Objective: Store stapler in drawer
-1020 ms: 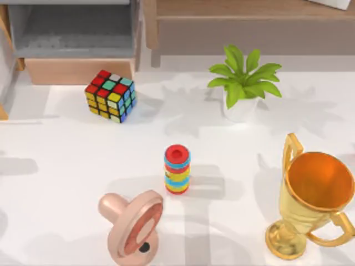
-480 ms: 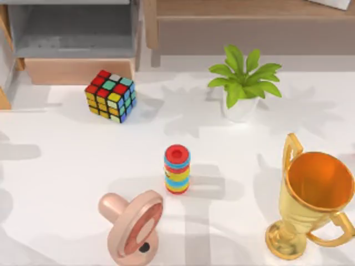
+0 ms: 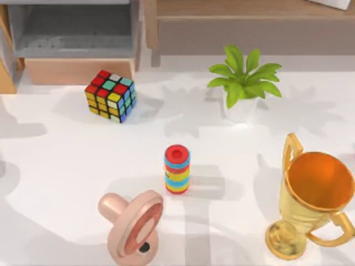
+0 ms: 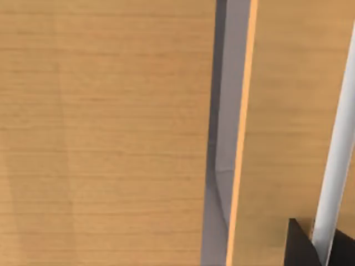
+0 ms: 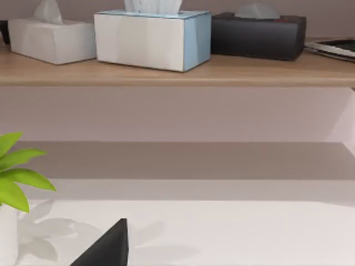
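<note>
drawer [image 3: 72, 41] back-left, open | cube [image 3: 110, 95] before it | plant [image 3: 242, 83] right | trophy [image 3: 310, 199] front-right

**White table, wooden furniture along the back**

A white table [image 3: 66, 166] spreads across the top view, crossed by soft grey shadows. At its back left stands a wooden cabinet with an open drawer [image 3: 77, 39], grey inside, pale wood at the front. To the right of it runs a wooden shelf [image 3: 249, 11]. In the right wrist view the shelf board [image 5: 183, 72] carries a white tissue box [image 5: 52, 40], a white and pale blue tissue box [image 5: 152, 39] and a black box [image 5: 258, 36], with a pinkish wall [image 5: 177, 113] behind. The left wrist view faces wood-grain panels [image 4: 105, 133] split by a grey gap.
</note>
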Robot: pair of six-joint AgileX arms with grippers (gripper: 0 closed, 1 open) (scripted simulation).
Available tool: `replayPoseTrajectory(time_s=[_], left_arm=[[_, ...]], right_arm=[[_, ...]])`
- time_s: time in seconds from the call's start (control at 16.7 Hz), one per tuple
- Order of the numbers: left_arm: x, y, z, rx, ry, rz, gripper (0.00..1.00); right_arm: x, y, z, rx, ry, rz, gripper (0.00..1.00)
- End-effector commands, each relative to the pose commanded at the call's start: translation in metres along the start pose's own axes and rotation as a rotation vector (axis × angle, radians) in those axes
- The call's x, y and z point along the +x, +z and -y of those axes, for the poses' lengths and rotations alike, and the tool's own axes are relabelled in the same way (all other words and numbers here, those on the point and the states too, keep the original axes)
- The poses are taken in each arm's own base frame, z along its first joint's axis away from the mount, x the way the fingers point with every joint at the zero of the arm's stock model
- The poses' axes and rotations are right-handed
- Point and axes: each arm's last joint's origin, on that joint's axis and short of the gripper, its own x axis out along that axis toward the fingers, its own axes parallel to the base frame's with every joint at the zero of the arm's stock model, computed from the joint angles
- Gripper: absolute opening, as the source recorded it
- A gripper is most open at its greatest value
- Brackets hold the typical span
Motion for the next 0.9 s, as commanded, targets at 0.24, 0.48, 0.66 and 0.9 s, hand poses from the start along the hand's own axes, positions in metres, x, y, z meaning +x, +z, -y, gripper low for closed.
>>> replayPoseTrajectory(time_s=[0.24, 0.48, 0.66, 0.9], left_arm=[[0.002, -0.002, 0.001, -0.001, -0.005, -0.001, 0.00], [0.032, -0.004, 0.001, 0.002, -0.003, -0.006, 0.00], [0.056, -0.003, -0.001, 0.001, 0.000, -0.005, 0.00], [0.061, -0.001, -0.001, -0.002, -0.003, -0.004, 0.00]], right_arm=[[0.000, 0.000, 0.000, 0.000, 0.000, 0.000, 1.00], [0.000, 0.000, 0.000, 0.000, 0.000, 0.000, 1.00], [0.000, 0.000, 0.000, 0.000, 0.000, 0.000, 1.00], [0.000, 0.000, 0.000, 0.000, 0.000, 0.000, 1.00]])
